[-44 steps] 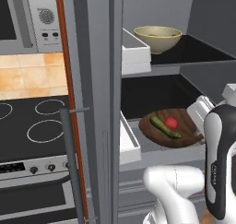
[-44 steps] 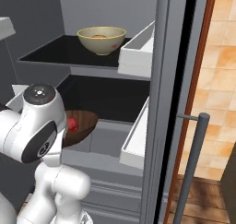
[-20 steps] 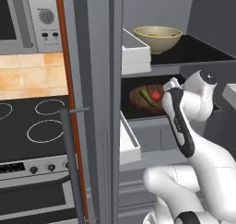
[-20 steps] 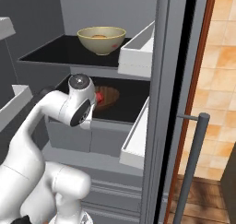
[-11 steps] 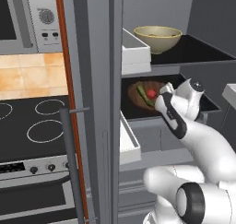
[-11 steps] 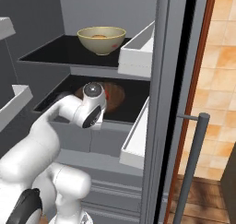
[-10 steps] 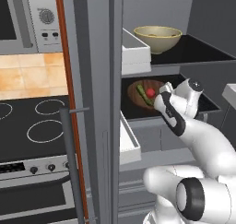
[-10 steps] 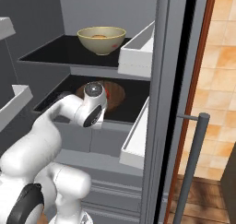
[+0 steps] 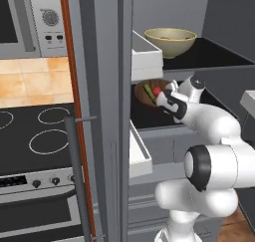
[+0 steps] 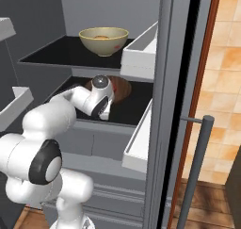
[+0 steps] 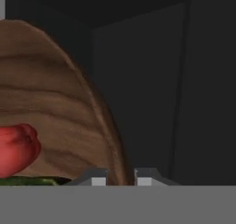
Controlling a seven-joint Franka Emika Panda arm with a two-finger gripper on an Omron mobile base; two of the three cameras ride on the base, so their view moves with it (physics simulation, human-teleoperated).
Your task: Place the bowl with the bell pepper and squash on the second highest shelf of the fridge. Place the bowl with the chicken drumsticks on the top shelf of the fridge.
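Hand view: wooden bowl (image 11: pixel 60 108) rim is pinched between gripper (image 11: pixel 119 179) fingertips; red pepper (image 11: pixel 16 147) and squash (image 11: pixel 32 181) are carried inside. Bowl is held within the fridge (image 9: pixel 209 17), below the top shelf (image 9: pixel 219 57), where a tan bowl (image 9: pixel 170 41) is kept.

A black stove (image 9: pixel 35 136) fills the lower left, its knobs (image 9: pixel 44 181) in a row along the front. Above it runs tan tile (image 9: pixel 35 81), with a microwave (image 9: pixel 30 14) in the upper left. Wood floor (image 10: pixel 197 200) shows at lower right.
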